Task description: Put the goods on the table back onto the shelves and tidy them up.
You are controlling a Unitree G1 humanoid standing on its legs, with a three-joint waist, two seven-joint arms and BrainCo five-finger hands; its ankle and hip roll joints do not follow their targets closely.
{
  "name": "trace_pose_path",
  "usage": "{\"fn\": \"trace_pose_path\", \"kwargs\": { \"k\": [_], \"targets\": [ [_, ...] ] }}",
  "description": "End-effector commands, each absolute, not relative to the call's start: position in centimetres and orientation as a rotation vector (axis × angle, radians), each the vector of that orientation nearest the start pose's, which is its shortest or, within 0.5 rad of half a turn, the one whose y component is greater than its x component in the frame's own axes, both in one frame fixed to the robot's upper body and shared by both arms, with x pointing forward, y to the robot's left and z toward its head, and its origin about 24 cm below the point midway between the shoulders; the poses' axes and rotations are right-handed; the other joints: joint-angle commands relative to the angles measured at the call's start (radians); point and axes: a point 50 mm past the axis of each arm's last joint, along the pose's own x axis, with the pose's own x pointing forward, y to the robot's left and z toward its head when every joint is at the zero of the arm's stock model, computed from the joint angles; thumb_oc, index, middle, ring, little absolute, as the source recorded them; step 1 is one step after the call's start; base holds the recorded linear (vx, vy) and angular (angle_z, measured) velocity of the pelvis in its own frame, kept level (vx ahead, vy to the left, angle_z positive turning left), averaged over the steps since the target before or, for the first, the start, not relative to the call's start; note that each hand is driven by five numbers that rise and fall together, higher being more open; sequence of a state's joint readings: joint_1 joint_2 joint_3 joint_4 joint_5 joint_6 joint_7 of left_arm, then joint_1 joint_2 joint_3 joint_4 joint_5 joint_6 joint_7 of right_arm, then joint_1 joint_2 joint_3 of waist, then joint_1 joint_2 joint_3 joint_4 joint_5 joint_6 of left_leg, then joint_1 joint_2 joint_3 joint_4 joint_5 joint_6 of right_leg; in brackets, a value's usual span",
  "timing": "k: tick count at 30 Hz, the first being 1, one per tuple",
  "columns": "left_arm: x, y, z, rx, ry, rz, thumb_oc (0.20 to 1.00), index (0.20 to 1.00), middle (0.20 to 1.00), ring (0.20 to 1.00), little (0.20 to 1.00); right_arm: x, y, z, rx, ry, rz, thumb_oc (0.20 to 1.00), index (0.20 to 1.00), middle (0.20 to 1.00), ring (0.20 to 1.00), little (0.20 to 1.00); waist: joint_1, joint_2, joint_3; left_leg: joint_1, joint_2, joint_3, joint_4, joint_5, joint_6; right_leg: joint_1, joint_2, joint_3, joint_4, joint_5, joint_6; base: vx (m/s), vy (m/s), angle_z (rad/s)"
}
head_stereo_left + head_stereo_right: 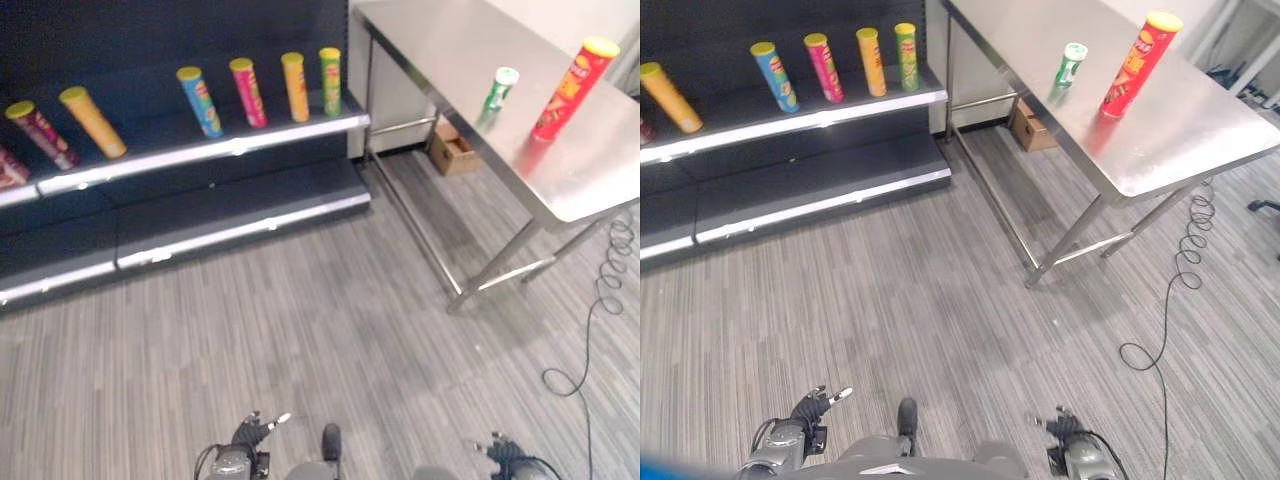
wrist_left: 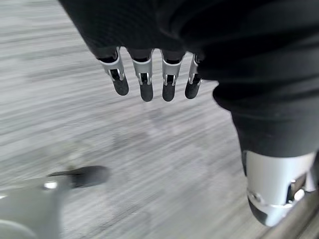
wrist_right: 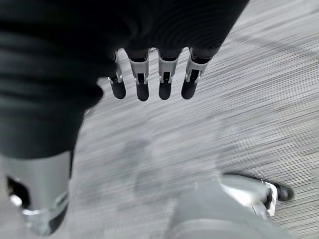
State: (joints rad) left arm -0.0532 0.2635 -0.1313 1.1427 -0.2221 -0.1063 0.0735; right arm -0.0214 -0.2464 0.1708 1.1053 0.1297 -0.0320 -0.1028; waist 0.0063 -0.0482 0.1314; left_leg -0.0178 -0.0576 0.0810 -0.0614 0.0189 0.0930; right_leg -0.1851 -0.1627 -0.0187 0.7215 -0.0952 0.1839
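A steel worktop (image 1: 590,180) stands ahead on my right, and two goods stand upright on it, near each other. The tall red can (image 1: 572,89) with a yellow lid is nearer the worktop's left edge than its right. The shorter green can (image 1: 496,95) with a pale lid stands just to its left, nearer the worktop's left edge.

To my left is a dark shelf unit. Its upper shelf (image 1: 200,150) carries a row of tall cans, all with yellow lids, spaced apart: a green one (image 1: 330,80) at the shelf's right end, then an orange one (image 1: 294,86), a pink one (image 1: 247,91), a blue one (image 1: 200,100), another orange one (image 1: 92,121) and a dark red one (image 1: 40,134) toward the left end. The lower shelf (image 1: 240,225) sits beneath it.

A small cardboard box (image 1: 452,148) rests on the grey striped floor (image 1: 330,320) under the worktop's far end.

My left robot hand (image 2: 149,79) hangs low over the floor, fingers straight and relaxed, holding nothing. My right robot hand (image 3: 149,82) hangs likewise, fingers loose and empty, well away from the worktop.
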Motion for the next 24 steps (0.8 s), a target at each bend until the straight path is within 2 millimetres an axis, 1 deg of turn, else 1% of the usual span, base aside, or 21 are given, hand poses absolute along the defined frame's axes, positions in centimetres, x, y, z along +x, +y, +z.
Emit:
{"fn": "trace_pose_path", "kwargs": {
  "k": [1,2,3,4,5,7,8,9,10,11,12,13,15,17,19,20,21,22,23,24],
  "targets": [
    [13.5,26.1,-13.7,0.207,0.975,0.251,1.000,1.000,1.000,1.000,1.000,15.1,-24.9,-13.3,-0.288,0.954,-0.185,1.000,1.000,1.000,1.000,1.000,-0.015,0.031,0.071,-0.014,0.029,-0.016,0.024,-0.043,-0.047,0.125,-0.040,-0.075,-0.142,0.181,-0.037,0.32,0.161,-0.14],
    [13.6,26.0,-13.7,0.211,0.977,0.242,1.000,1.000,1.000,1.000,1.000,15.0,-25.0,-13.3,-0.292,0.963,-0.189,1.000,1.000,1.000,1.000,1.000,-0.027,0.042,0.082,0.008,0.032,-0.022,0.025,-0.054,-0.049,0.097,-0.032,-0.099,-0.186,0.128,-0.049,0.39,0.109,-0.26],
    [13.6,25.8,-13.8,0.221,0.985,0.223,1.000,1.000,1.000,1.000,1.000,14.7,-25.3,-13.5,-0.292,0.981,-0.198,1.000,1.000,1.000,1.000,1.000,-0.048,0.051,0.100,0.046,0.034,-0.035,0.024,-0.071,-0.052,0.048,0.009,-0.105,-0.268,0.041,-0.065,0.37,0.063,-0.17],
    [13.7,25.6,-13.8,0.226,0.986,0.209,1.000,1.000,1.000,1.000,1.000,14.6,-25.4,-13.5,-0.288,0.987,-0.205,1.000,1.000,1.000,1.000,1.000,-0.057,0.051,0.099,0.058,0.029,-0.043,0.023,-0.080,-0.052,0.027,0.029,-0.099,-0.335,0.034,-0.060,0.45,0.025,0.03],
    [13.7,25.4,-13.9,0.234,0.988,0.196,1.000,1.000,1.000,1.000,1.000,14.2,-25.6,-13.6,-0.286,1.004,-0.214,1.000,1.000,1.000,1.000,1.000,-0.078,0.041,0.113,0.106,0.013,-0.057,0.010,-0.101,-0.055,0.010,0.065,-0.086,-0.479,0.058,-0.046,0.38,0.003,0.41],
    [13.7,25.3,-14.0,0.234,0.990,0.190,1.000,1.000,1.000,1.000,1.000,13.6,-25.7,-13.9,-0.281,1.028,-0.221,1.000,1.000,1.000,1.000,1.000,-0.099,0.029,0.117,0.152,-0.008,-0.075,-0.001,-0.122,-0.059,-0.033,0.100,-0.076,-0.597,0.101,-0.030,0.40,-0.014,0.42],
    [13.8,25.1,-14.0,0.235,0.988,0.181,1.000,1.000,1.000,1.000,1.000,13.2,-25.9,-14.0,-0.284,1.041,-0.224,1.000,1.000,1.000,1.000,1.000,-0.107,0.023,0.123,0.181,-0.016,-0.090,0.001,-0.143,-0.065,-0.035,0.112,-0.111,-0.686,0.129,-0.018,0.48,-0.064,0.25],
    [13.7,24.9,-14.1,0.243,0.994,0.167,1.000,1.000,1.000,1.000,1.000,12.8,-26.1,-14.0,-0.294,1.050,-0.229,1.000,1.000,1.000,1.000,1.000,-0.106,0.012,0.116,0.199,-0.025,-0.095,0.004,-0.160,-0.069,-0.035,0.110,-0.178,-0.723,0.148,-0.015,0.43,-0.072,0.20],
    [13.6,24.7,-14.2,0.242,0.998,0.159,1.000,1.000,1.000,1.000,1.000,12.7,-26.2,-14.0,-0.297,1.054,-0.231,1.000,1.000,1.000,1.000,1.000,-0.107,0.010,0.111,0.205,-0.027,-0.096,0.005,-0.165,-0.069,-0.030,0.109,-0.194,-0.727,0.152,-0.018,0.24,-0.053,0.26],
    [13.6,24.7,-14.2,0.242,0.998,0.159,1.000,1.000,1.000,1.000,1.000,12.7,-26.2,-14.0,-0.297,1.054,-0.231,1.000,1.000,1.000,1.000,1.000,-0.108,0.010,0.112,0.205,-0.026,-0.097,0.005,-0.165,-0.069,-0.029,0.109,-0.195,-0.727,0.152,-0.017,0.30,-0.062,0.18],
    [13.2,24.5,-14.4,0.253,1.015,0.142,1.000,1.000,1.000,1.000,1.000,12.1,-26.6,-14.1,-0.291,1.063,-0.247,1.000,1.000,1.000,1.000,1.000,-0.112,0.007,0.084,0.241,-0.027,-0.101,-0.008,-0.194,-0.075,0.002,0.109,-0.203,-0.754,0.170,-0.031,0.34,-0.079,0.31],
    [13.0,24.3,-14.5,0.260,1.022,0.133,1.000,1.000,1.000,1.000,1.000,11.8,-26.7,-14.2,-0.288,1.070,-0.253,1.000,1.000,1.000,1.000,1.000,-0.116,0.008,0.073,0.252,-0.023,-0.103,-0.009,-0.205,-0.078,0.012,0.111,-0.205,-0.759,0.174,-0.038,0.45,-0.125,0.52],
    [13.1,24.0,-14.6,0.254,1.017,0.124,1.000,1.000,1.000,1.000,1.000,11.4,-27.1,-14.1,-0.284,1.072,-0.270,1.000,1.000,1.000,1.000,1.000,-0.133,0.013,0.064,0.266,-0.004,-0.111,0.010,-0.225,-0.096,0.026,0.118,-0.195,-0.747,0.176,-0.050,0.30,-0.123,0.56],
    [13.3,23.8,-14.5,0.247,1.008,0.121,1.000,1.000,1.000,1.000,1.000,11.2,-27.5,-14.1,-0.282,1.075,-0.282,1.000,1.000,1.000,1.000,1.000,-0.139,0.018,0.057,0.273,0.012,-0.111,0.038,-0.238,-0.113,0.037,0.122,-0.198,-0.735,0.162,-0.062,0.25,-0.114,0.45],
    [13.4,23.7,-14.5,0.249,1.004,0.113,1.000,1.000,1.000,1.000,1.000,11.0,-27.7,-14.0,-0.284,1.077,-0.283,1.000,1.000,1.000,1.000,1.000,-0.142,0.024,0.046,0.265,0.032,-0.106,0.101,-0.224,-0.136,0.060,0.132,-0.209,-0.732,0.139,-0.077,0.21,-0.109,0.24],
    [13.4,23.7,-14.5,0.249,1.004,0.113,1.000,1.000,1.000,1.000,1.000,11.0,-27.7,-14.0,-0.284,1.077,-0.283,1.000,1.000,1.000,1.000,1.000,-0.142,0.024,0.047,0.265,0.032,-0.106,0.101,-0.224,-0.136,0.061,0.133,-0.209,-0.732,0.139,-0.077,0.24,-0.127,0.03],
    [13.3,23.7,-14.5,0.246,1.006,0.112,1.000,1.000,1.000,1.000,1.000,10.8,-27.8,-14.1,-0.292,1.086,-0.276,1.000,1.000,1.000,1.000,1.000,-0.142,0.029,0.038,0.247,0.053,-0.084,0.197,-0.180,-0.176,0.103,0.148,-0.221,-0.741,0.109,-0.096,0.16,-0.086,-0.01],
    [13.3,23.7,-14.5,0.246,1.006,0.112,1.000,1.000,1.000,1.000,1.000,10.8,-27.8,-14.1,-0.292,1.086,-0.276,1.000,1.000,1.000,1.000,1.000,-0.142,0.030,0.039,0.247,0.054,-0.084,0.200,-0.182,-0.176,0.104,0.149,-0.221,-0.742,0.109,-0.096,0.22,-0.129,0.04],
    [13.2,23.7,-14.5,0.242,1.008,0.115,1.000,1.000,1.000,1.000,1.000,10.6,-27.8,-14.1,-0.297,1.091,-0.274,1.000,1.000,1.000,1.000,1.000,-0.140,0.032,0.041,0.224,0.064,-0.072,0.293,-0.139,-0.203,0.130,0.159,-0.221,-0.745,0.092,-0.110,0.07,-0.045,0.02],
    [13.2,23.7,-14.5,0.242,1.009,0.115,1.000,1.000,1.000,1.000,1.000,10.6,-27.8,-14.1,-0.297,1.091,-0.274,1.000,1.000,1.000,1.000,1.000,-0.140,0.032,0.041,0.223,0.064,-0.072,0.293,-0.139,-0.202,0.129,0.159,-0.222,-0.745,0.091,-0.110,0.17,-0.151,-0.10]
  ]
}}
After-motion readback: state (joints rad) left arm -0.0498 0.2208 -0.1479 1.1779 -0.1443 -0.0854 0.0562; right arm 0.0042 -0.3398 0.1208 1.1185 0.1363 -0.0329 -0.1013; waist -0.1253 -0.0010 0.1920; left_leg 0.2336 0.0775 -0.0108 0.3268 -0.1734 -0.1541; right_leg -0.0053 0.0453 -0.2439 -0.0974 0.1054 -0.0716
